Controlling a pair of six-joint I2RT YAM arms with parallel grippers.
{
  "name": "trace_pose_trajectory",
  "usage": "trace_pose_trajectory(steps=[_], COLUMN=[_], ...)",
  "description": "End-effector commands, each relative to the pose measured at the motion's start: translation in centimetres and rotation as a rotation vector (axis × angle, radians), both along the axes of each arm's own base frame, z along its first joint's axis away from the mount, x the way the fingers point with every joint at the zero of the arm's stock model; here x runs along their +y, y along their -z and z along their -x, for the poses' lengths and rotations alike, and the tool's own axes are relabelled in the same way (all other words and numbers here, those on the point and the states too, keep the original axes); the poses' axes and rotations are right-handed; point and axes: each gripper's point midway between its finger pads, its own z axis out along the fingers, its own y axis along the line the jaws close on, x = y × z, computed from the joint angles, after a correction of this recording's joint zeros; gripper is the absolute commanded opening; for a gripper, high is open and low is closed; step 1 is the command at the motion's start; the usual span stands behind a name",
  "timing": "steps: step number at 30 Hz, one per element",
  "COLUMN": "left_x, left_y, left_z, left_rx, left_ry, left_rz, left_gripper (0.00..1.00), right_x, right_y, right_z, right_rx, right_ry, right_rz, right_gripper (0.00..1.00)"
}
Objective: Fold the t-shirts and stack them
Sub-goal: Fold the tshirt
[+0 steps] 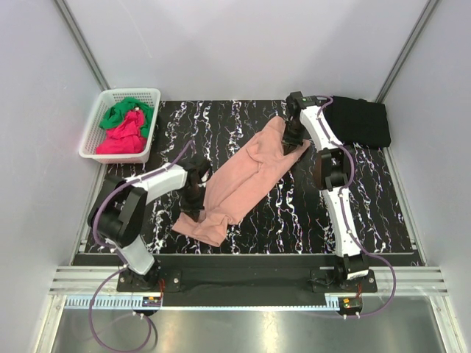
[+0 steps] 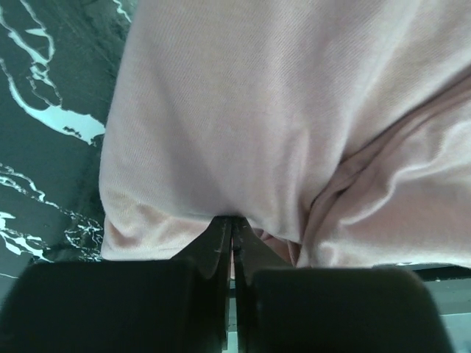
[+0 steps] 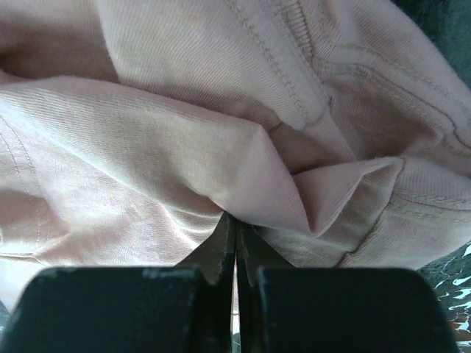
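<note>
Fabric lies diagonally across the table (image 1: 383,213): we pinch the pink t-shirt (image 1: 246,176) at both ends, left gripper (image 2: 232,224) near, right gripper (image 3: 235,220) far, seemingly to pull it flat for folding.

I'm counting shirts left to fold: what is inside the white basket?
A green t-shirt and a magenta-red one lie bunched in the white basket, green at the far end. Anything beneath them is covered and cannot be seen.

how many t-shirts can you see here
4: pink t-shirt mid-table, black t-shirt at the far right, green t-shirt and magenta t-shirt in the basket; more may be hidden there.
</note>
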Motion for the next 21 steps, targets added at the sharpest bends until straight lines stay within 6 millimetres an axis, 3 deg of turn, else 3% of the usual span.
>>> trace_pose_trajectory(steps=[1, 8, 21], left_x=[-0.2, -0.5, -2.2], left_y=[0.7, 0.6, 0.3], left_z=[0.4, 0.9, 1.6], left_rx=[0.036, 0.047, 0.059], left_ry=[0.015, 0.024, 0.032], left_rz=[0.020, 0.050, 0.132], left_gripper=[0.00, 0.00, 0.00], right_x=[-0.7, -0.3, 5.9], right_y=[3.7, 3.3, 1.6], right_z=[1.6, 1.6, -2.3], right_rx=[0.112, 0.117, -0.010], right_ry=[0.021, 0.044, 0.038], right_rz=[0.036, 0.017, -0.303], right_gripper=[0.00, 0.00, 0.00])
